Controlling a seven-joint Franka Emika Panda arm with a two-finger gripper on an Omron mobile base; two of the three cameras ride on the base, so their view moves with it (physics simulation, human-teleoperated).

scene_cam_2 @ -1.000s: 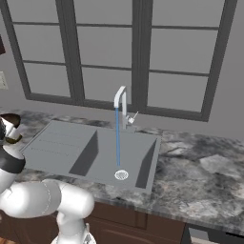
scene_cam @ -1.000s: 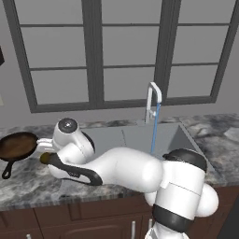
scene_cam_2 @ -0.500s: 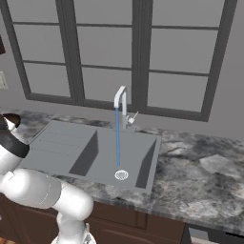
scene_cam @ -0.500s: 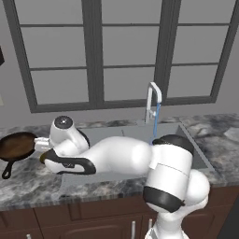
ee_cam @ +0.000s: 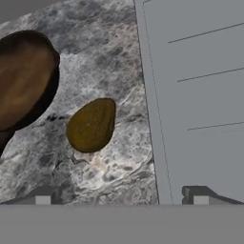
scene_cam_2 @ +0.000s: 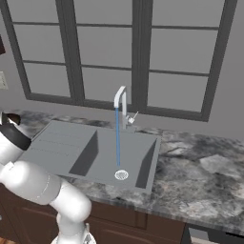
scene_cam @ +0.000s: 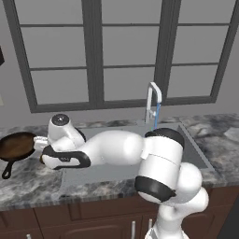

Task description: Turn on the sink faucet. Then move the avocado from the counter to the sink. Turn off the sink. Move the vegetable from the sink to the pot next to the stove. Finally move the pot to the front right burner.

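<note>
Gripper [ee_cam: 121, 198] jaws stand wide apart, holding nothing, above the table [ee_cam: 109, 62] with the avocado [ee_cam: 91, 125] just ahead, between the brown pan [ee_cam: 24, 78] and the sink [ee_cam: 200, 95] drainboard edge. You've got the faucet [scene_cam_2: 120, 97] on: water runs into the basin. Left for you: avocado into sink, water off, vegetable to pot, pot to burner. Hand view gives you the avocado; right base view gives you the stream and drain, which the arm partly hides in left base view.
</note>
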